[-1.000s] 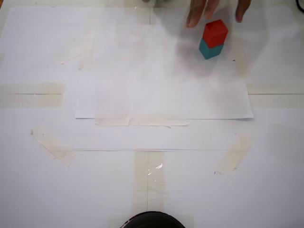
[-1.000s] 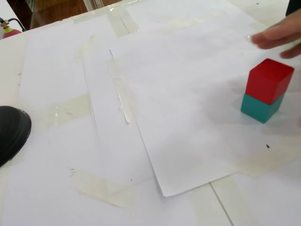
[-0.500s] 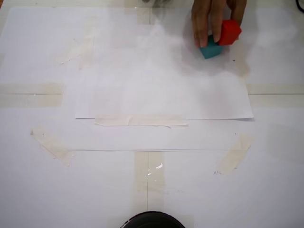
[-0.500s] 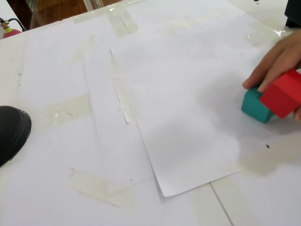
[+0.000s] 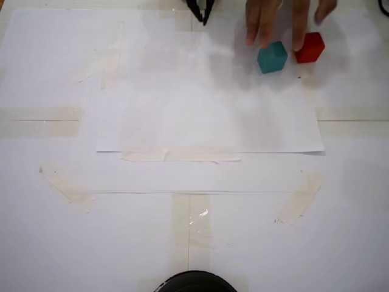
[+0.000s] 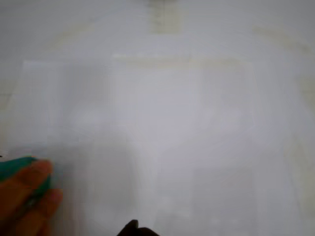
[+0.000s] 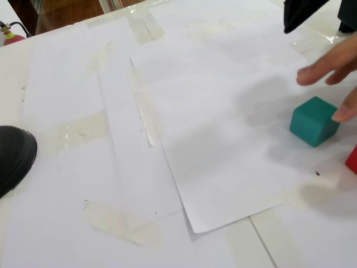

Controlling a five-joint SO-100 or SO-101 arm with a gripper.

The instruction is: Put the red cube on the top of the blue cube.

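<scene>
The red cube (image 5: 310, 47) sits on the white paper just right of the blue cube (image 5: 271, 57), which is teal; the two stand apart, side by side. A person's hand (image 5: 285, 18) hovers over both, fingertips near the blue cube. In another fixed view the blue cube (image 7: 313, 121) is in full sight and the red cube (image 7: 352, 160) is cut by the right edge. My gripper (image 5: 203, 18) hangs at the top edge, left of the cubes, its dark jaws meeting at a point and holding nothing. The blurred wrist view shows the blue cube (image 6: 15, 167) behind the fingers.
White paper sheets (image 5: 206, 121) taped down with strips of beige tape (image 5: 179, 154) cover the table. A dark round object (image 5: 194, 281) sits at the near edge, also seen at the left in the other fixed view (image 7: 11, 159).
The hand lifted the red cube off the blue cube and set it down on the paper to its right. My gripper has come into view at the top.
</scene>
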